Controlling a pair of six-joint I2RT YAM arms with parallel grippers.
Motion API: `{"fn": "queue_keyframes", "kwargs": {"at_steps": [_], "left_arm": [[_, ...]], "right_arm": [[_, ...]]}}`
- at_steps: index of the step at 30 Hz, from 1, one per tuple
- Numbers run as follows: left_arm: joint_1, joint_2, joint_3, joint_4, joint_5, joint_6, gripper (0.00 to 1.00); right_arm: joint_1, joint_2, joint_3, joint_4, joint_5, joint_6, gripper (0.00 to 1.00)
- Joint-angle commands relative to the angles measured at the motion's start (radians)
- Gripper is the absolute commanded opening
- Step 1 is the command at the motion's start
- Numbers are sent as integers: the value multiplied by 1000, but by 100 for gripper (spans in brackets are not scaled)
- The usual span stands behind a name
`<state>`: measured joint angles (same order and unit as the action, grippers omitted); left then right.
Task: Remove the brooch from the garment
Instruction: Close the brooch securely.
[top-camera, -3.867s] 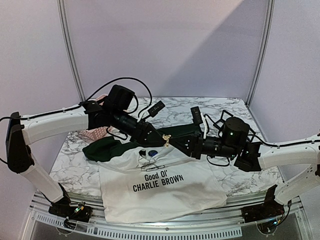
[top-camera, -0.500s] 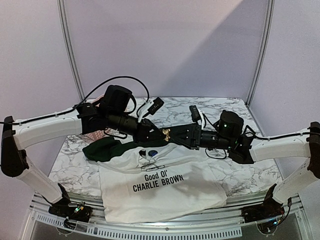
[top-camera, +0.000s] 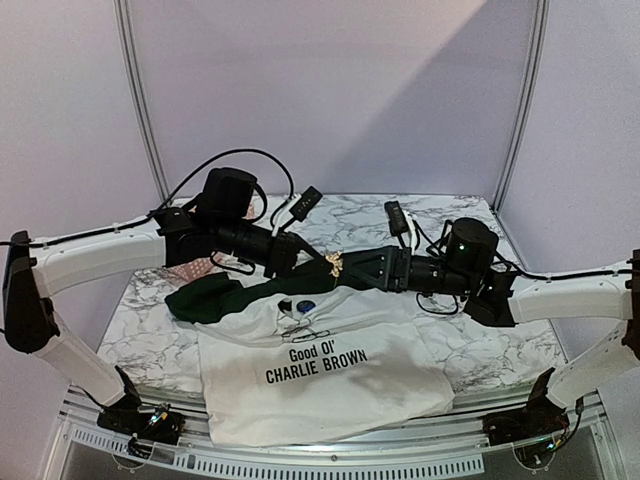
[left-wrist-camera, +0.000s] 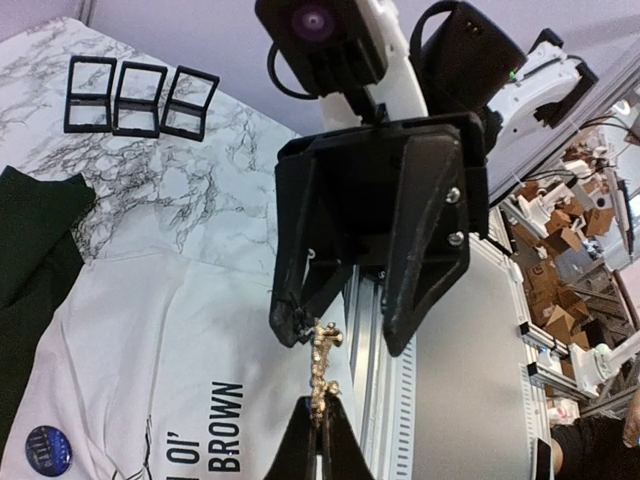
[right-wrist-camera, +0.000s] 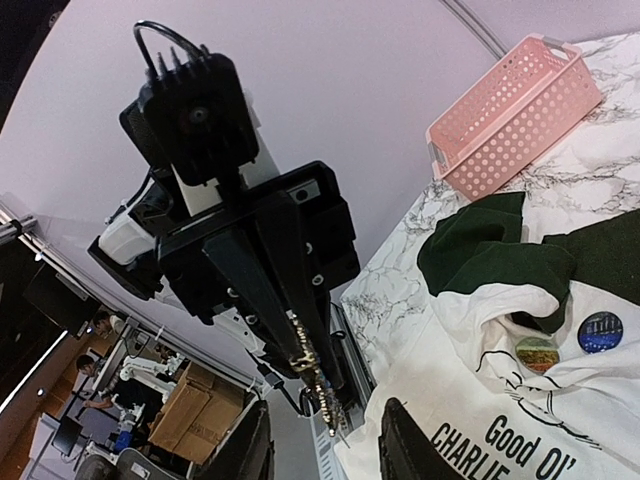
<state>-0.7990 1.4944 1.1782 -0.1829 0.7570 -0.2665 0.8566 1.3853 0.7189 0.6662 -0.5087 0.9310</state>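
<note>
Where the white marbled table runs along its near edge, a white T-shirt with dark green sleeves and the black print "Good Ol' CHARLIE BROWN" is spread out, with its hem laid toward the arm bases. Farther up the T-shirt, between the print and the collar, a round blue badge and a round green-and-orange badge are seen on the white cloth, just beside each other.

Above the collar end of the T-shirt, a gold-coloured, chain-like metal brooch is held in the air, clear of the cloth. One end of the brooch is clamped between the fingers of the left gripper, which are pressed together on it. The left gripper is brought in from the side of the T-shirt where one green sleeve is bunched. The right gripper is pointed at it from the opposite side of the T-shirt, with its two black fingers spread apart and nothing pinched between them. One fingertip is placed just beside the free end of the brooch; whether it is touched cannot be told.

Beyond the bunched green sleeve of the T-shirt, a pink perforated plastic basket is set on the marble. Three black rectangular frames are stood in a row past the far side of the T-shirt, apart from the cloth.
</note>
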Motion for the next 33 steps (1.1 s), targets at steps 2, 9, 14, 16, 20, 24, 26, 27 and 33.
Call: {"fn": "queue_keyframes", "kwargs": {"at_steps": [2, 9, 14, 16, 20, 24, 26, 27, 33], "left_arm": [[23, 25, -6, 36, 33, -38, 0], [61, 48, -18, 127, 141, -139, 0], [66, 41, -30, 165, 182, -174, 0], [67, 43, -33, 219, 205, -192, 0], [67, 43, -41, 258, 238, -217, 0], [66, 43, -42, 259, 245, -221, 0], [66, 45, -42, 258, 252, -223, 0], [66, 47, -40, 259, 254, -225, 0], [66, 57, -39, 258, 259, -231, 0]], "right_arm": [[-4, -26, -16, -17, -5, -49, 40], [11, -62, -40, -146, 68, -204, 49], [25, -83, -23, -230, 114, -299, 57], [28, -86, -21, -236, 126, -309, 60], [37, -74, -7, -253, 149, -330, 62], [53, -54, 22, -262, 160, -355, 64], [56, -48, 27, -250, 158, -358, 65], [57, -45, 30, -243, 155, -359, 66], [64, -24, 74, -235, 129, -375, 67]]}}
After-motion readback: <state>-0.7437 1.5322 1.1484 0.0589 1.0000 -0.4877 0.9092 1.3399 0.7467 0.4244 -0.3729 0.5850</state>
